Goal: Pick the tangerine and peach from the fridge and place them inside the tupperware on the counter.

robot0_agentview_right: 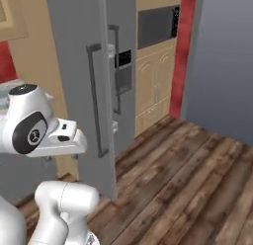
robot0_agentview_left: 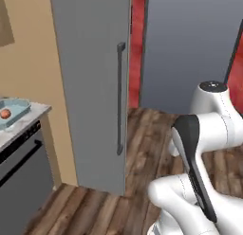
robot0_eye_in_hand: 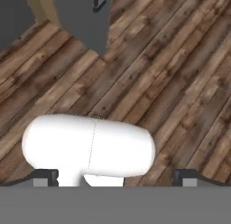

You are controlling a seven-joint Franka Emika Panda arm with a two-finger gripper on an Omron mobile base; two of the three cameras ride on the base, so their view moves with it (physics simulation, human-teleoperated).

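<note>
The fridge (robot0_agentview_left: 90, 87) stands ahead as a tall grey front with a long dark bar handle (robot0_agentview_left: 120, 96). One of its doors (robot0_agentview_right: 74, 91) stands open, but any fruit inside is hidden. At the far left the pale blue-green tupperware (robot0_agentview_left: 16, 107) sits on the marbled counter (robot0_agentview_left: 28, 120). It holds one small orange-red fruit (robot0_agentview_left: 5, 113); I cannot tell whether it is the tangerine or the peach. My gripper (robot0_eye_in_hand: 116, 179) points down at the wooden floor, open, with its fingertips (robot0_eye_in_hand: 45, 178) far apart and nothing between them.
A grey dishwasher (robot0_agentview_left: 19, 172) sits under the counter. A large grey panel (robot0_agentview_left: 190, 49) rises at the right, with a red wall strip (robot0_agentview_left: 136, 40) beside it. A wall oven (robot0_agentview_right: 158, 26) sits in tan cabinets beyond the fridge. Wooden floor (robot0_agentview_right: 188, 180) lies open ahead.
</note>
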